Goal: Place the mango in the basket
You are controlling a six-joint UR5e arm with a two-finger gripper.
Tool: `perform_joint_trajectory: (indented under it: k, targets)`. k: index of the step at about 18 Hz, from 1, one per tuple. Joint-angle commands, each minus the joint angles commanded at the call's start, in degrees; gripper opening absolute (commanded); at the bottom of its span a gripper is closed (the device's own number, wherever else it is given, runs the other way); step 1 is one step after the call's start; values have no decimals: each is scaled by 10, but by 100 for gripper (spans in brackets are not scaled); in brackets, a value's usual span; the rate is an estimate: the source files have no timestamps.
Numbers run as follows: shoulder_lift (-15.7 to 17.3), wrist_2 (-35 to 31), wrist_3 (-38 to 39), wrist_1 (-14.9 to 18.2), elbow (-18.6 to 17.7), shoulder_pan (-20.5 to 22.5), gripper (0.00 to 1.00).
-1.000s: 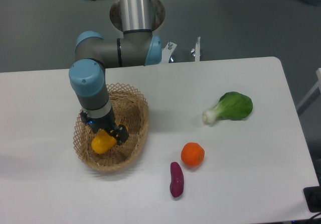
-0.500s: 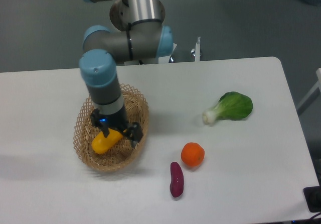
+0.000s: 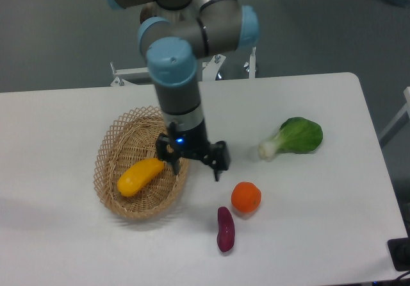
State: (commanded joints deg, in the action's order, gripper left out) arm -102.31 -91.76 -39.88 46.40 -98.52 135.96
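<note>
The mango (image 3: 140,176), yellow shading to orange, lies inside the light tan wicker basket (image 3: 114,146) at the left of the table. My gripper (image 3: 196,167) is open and empty. It hangs over the basket's right rim and the table beside it, to the right of the mango and apart from it.
A round orange (image 3: 246,197) and a purple sweet potato (image 3: 225,229) lie right of the basket, just below and right of the gripper. A green bok choy (image 3: 293,137) lies further right. The arm's base stands behind the table's far edge.
The gripper has let go of the mango, which now lies in the basket. The arm has swung right, out of the basket to its right rim.
</note>
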Motion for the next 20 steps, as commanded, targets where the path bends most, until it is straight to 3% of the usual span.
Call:
perform_joint_trajectory:
  k: [5,15,20]
  targets:
    - [18,0,-89,8,-4,27,100]
    - [40,3,-224,132,45,56,100]
    - [40,4,-235,141,49,63,100]
